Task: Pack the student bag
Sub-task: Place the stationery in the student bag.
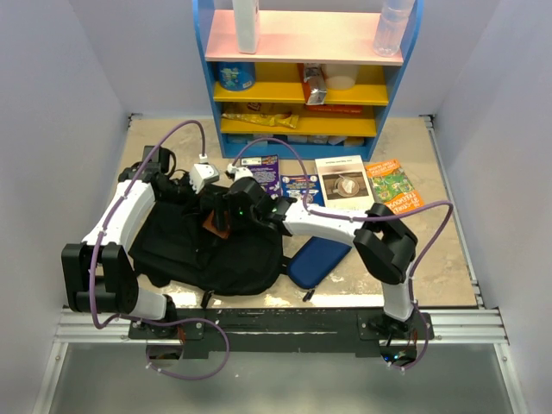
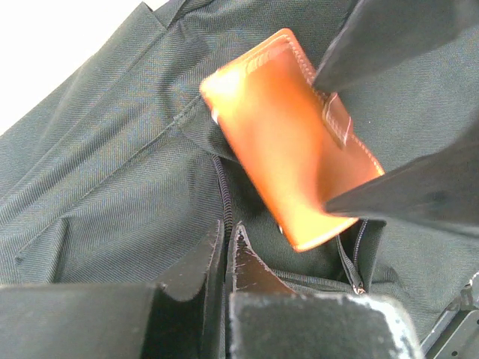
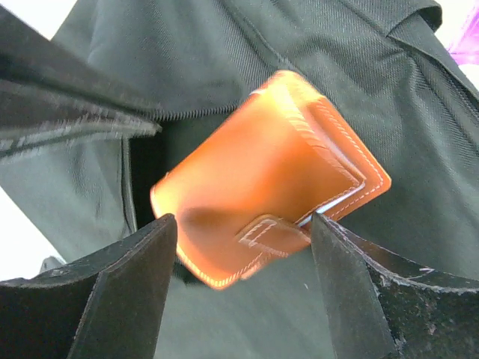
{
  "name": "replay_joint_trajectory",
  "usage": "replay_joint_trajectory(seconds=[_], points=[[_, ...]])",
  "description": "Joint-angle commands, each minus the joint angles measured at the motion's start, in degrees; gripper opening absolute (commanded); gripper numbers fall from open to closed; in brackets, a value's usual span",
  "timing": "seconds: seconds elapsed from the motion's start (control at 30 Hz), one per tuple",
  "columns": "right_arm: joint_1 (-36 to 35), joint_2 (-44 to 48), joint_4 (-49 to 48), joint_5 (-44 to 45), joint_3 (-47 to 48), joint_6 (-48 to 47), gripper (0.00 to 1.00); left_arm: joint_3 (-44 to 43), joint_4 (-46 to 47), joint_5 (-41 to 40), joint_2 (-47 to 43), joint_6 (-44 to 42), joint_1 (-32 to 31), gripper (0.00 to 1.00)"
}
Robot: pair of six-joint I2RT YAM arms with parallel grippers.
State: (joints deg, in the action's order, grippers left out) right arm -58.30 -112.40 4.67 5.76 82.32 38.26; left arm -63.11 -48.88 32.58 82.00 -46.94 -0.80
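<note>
**Right wrist view: wallet held between the jaws at the bag's pocket mouth**

Right wrist camera shows the right gripper (image 3: 243,222) with its jaws standing apart, one on each side of a tan leather wallet (image 3: 269,172). The wallet is blurred and tilted, but I judge it clamped rather than released. It lies half over a dark zipped slot (image 3: 144,172) in the student bag (image 3: 224,45). The bag sits on the table (image 1: 431,259) in front of the left arm, left of centre.

The left gripper (image 2: 227,235) is closed, right against the bag's fabric beside the zipper line. Whether it pinches a fold there, I cannot tell.

To do this step well, the wallet's lower edge should be nudged fully into the slot before the right arm lifts away. The left side should keep the pocket lip taut so the mouth does not fold shut. Letting go before lifting straight up would avoid dragging the wallet back out.

Count:
- One backpack.
- One wallet.
- One dark-blue pencil case (image 1: 317,259), just beside the bag.
- Four books in a row:
  - purple (image 1: 263,170)
  - blue (image 1: 302,185)
  - white (image 1: 343,183)
  - orange-green (image 1: 393,185)
- One shelf unit (image 1: 203,52) behind the books.
</note>
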Motion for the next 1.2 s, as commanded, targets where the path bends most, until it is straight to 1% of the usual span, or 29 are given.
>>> replay_joint_trajectory(seconds=[0.0, 0.1, 0.13, 0.23, 0.33, 0.43, 0.47, 0.53, 0.57, 0.6, 0.63, 0.67, 0.7, 0.73, 0.77, 0.83, 0.87, 0.93, 0.97, 1.07, 1.1, 1.13, 1.17], points=[[2.57, 5.61, -0.62, -7.14, -3.13, -5.29, 0.75, -0.43, 1.69, 1.52, -0.26, 0.09, 0.09, 0.0], [5.38, 6.31, -2.55, -10.76, -5.68, -5.39, 0.77, -0.26, 1.77, 0.91, -0.17, 0.0, 0.09, 0.0], [6.18, 6.32, -3.17, -12.68, -6.29, -4.87, 0.8, -0.17, 1.86, 0.82, -0.17, 0.0, 0.09, 0.0], [8.99, 6.14, -4.05, -15.77, -8.58, -2.49, 0.84, 0.18, 2.13, 0.56, -0.08, -0.08, 0.09, 0.0], [9.96, 6.67, -3.61, -14.2, -10.78, -0.56, 0.86, 0.45, 2.21, 0.21, -0.08, -0.08, 0.01, 0.0], [11.02, 6.4, -4.4, -17.09, -12.88, 3.83, 0.87, 0.62, 2.39, -0.06, 0.18, -0.26, 0.09, 0.0], [11.19, 6.32, -8.67, -20.4, -14.8, 5.23, 0.87, 0.62, 2.39, 0.03, 0.27, -0.26, 0.09, 0.0], [11.37, 5.79, -12.73, -23.32, -16.49, 10.32, 0.88, 0.53, 2.39, 0.03, 0.53, -0.26, 0.09, 0.0], [11.37, 5.44, -16.93, -25.86, -17.71, 12.08, 0.88, 0.62, 2.39, 0.03, 0.62, -0.26, 0.09, 0.0], [11.28, 4.65, -19.32, -26.93, -18.33, 15.67, 0.93, 0.62, 2.39, 0.12, 0.62, -0.26, 0.09, 0.0], [11.28, 4.3, -21.78, -28.16, -18.95, 17.71, 0.95, 0.53, 2.3, 0.2, 0.62, -0.35, 0.09, 0.0], [11.11, 3.86, -26.33, -29.04, -20.09, 19.64, 0.96, 0.45, 2.21, 0.03, 0.62, -0.43, 0.09, 0.0], [11.19, 3.42, -28.29, -30.62, -20.53, 22.79, 0.99, 0.45, 2.13, 0.03, 0.62, -0.52, 0.09, 0.0], [11.19, 3.24, -29.53, -31.07, -20.62, 23.78, 0.99, 0.45, 2.04, -0.06, 0.62, -0.61, 0.09, 0.0], [11.11, 3.33, -29.63, -31.16, -20.28, 24.14, 0.98, 0.45, 2.04, 0.03, 0.53, -0.61, 0.09, 0.0], [10.93, 5.17, -25.43, -28.27, -17.92, 21.43, 0.99, 0.53, 1.95, 0.12, 0.62, -0.61, 0.09, 0.0], [10.67, 5.61, -19.06, -27.13, -16.77, 20.11, 0.99, 0.62, 1.95, 0.29, 0.62, -0.61, 0.09, 0.0], [10.05, 6.05, -14.09, -25.8, -14.31, 18.34, 0.99, 0.8, 2.04, 0.47, 0.71, -0.61, 0.09, 0.0], [9.36, 5.88, -9.72, -25.62, -13.6, 18.34, 0.99, 0.88, 2.21, 0.56, 0.71, -0.52, 0.01, 0.0], [7.95, 5.18, -6.35, -24.39, -13.41, 19.65, 0.99, 0.89, 2.3, 0.82, 0.8, -0.35, 0.09, 0.0], [7.94, 4.74, -7.21, -25.18, -14.2, 22.79, 0.99, 0.89, 2.3, 0.91, 0.71, -0.35, 0.09, 0.0], [7.86, 4.12, -10.78, -25.79, -16.56, 24.56, 0.99, 0.89, 2.21, 1.0, 0.71, -0.35, 0.09, 0.0], [7.77, 3.77, -12.38, -25.62, -17.71, 27.54, 0.99, 0.89, 2.21, 1.08, 0.62, -0.35, 0.09, 0.0]])
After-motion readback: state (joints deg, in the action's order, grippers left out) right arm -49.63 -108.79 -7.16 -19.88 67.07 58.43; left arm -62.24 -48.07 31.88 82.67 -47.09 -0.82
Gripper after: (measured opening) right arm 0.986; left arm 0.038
